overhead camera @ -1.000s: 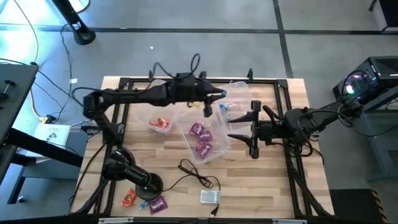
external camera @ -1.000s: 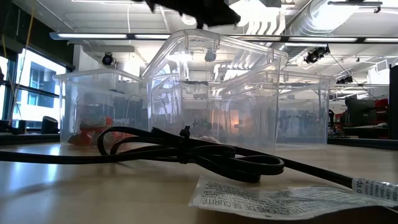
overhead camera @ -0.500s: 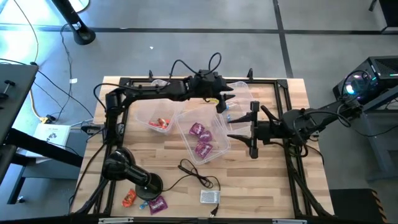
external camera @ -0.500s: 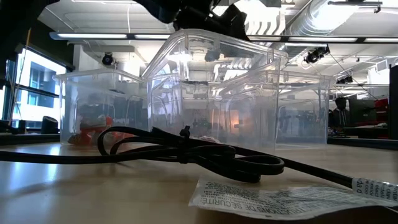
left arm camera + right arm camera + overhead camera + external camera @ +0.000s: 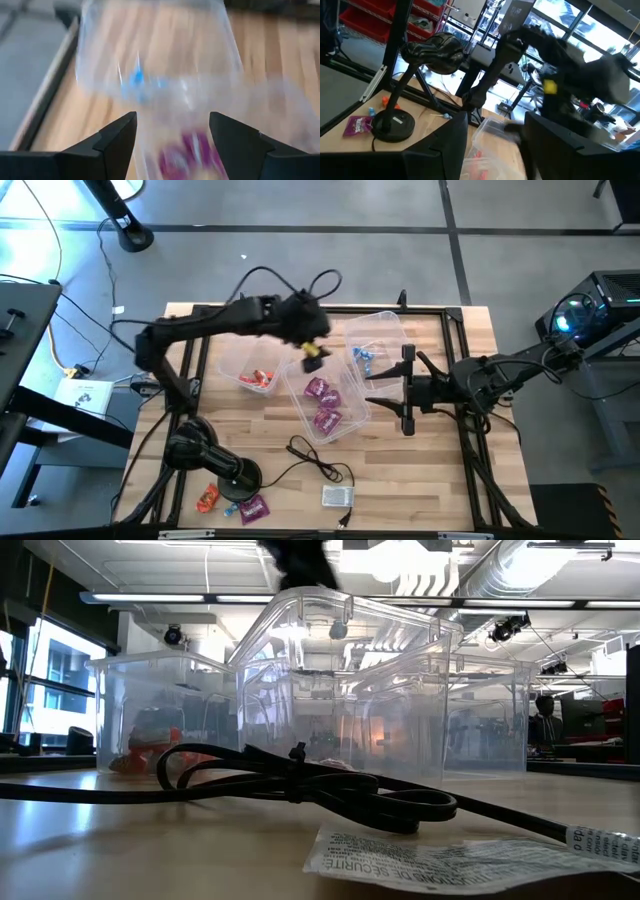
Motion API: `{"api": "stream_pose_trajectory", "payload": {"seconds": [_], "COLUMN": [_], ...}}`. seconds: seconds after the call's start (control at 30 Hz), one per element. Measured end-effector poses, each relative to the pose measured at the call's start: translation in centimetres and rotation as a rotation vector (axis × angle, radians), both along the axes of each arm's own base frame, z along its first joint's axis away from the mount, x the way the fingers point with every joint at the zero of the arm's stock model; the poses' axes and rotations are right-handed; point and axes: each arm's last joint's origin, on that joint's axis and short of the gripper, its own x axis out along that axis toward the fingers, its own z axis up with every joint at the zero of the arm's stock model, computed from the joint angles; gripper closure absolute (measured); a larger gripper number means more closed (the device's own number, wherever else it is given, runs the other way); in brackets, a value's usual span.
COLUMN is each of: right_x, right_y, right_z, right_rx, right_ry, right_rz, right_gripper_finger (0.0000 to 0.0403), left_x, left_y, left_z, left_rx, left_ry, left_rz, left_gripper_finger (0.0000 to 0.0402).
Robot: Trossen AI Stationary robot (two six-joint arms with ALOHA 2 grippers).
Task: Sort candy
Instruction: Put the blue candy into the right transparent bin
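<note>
Candy (image 5: 232,503) unsorted lies at your table's front-left corner, well apart from the left gripper (image 5: 312,360), empty and wide over the bins (image 5: 322,402); right gripper (image 5: 403,392) parted, farther off.

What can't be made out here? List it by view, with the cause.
- Left wrist view: the left gripper is open and empty, but the bins beyond are smeared by motion; only a blue candy and purple candy show as blotches.
- Low view: the cable and bin walls hide most candy.
- High view: wrapper print on the loose candy is too small to read.
- Right wrist view: the right gripper is in shadow, the left arm behind it blurred.
</note>
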Motion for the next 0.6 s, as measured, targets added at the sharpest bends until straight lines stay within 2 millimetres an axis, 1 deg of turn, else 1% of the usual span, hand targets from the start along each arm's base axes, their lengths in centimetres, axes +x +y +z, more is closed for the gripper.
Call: {"api": "stream_pose_trajectory", "payload": {"seconds": [0.1, 0.23, 0.33, 0.43, 0.53, 0.6], "right_x": [0.0, 0.0, 0.0, 0.0, 0.0, 0.0], "right_y": [0.0, 0.0, 0.0, 0.0, 0.0, 0.0], "right_z": [-0.1, -0.1, -0.1, -0.1, -0.2, -0.2], "right_rx": [-0.002, 0.005, 0.007, 0.014, 0.014, 0.014], "right_ry": [0.003, 0.002, 0.003, 0.005, 0.01, 0.01], "right_rz": [0.0, 0.001, 0.006, 0.006, 0.006, 0.006], "right_gripper_finger": [0.021, 0.021, 0.021, 0.021, 0.021, 0.021], "left_x": [-3.0, -6.7, -9.5, -12.3, -14.6, -15.8], "left_y": [-2.2, -5.7, -8.1, -9.9, -11.0, -11.4], "left_z": [1.4, 3.2, 3.7, 3.0, 1.3, -0.1], "left_rx": [-0.013, 0.01, -0.001, -0.048, -0.075, -0.112], "left_ry": [0.109, 0.18, 0.223, 0.291, 0.347, 0.389], "left_rz": [0.028, 0.063, 0.099, 0.154, 0.249, 0.307], "left_gripper_finger": [0.0157, 0.0156, 0.0156, 0.0156, 0.0156, 0.0156]}}
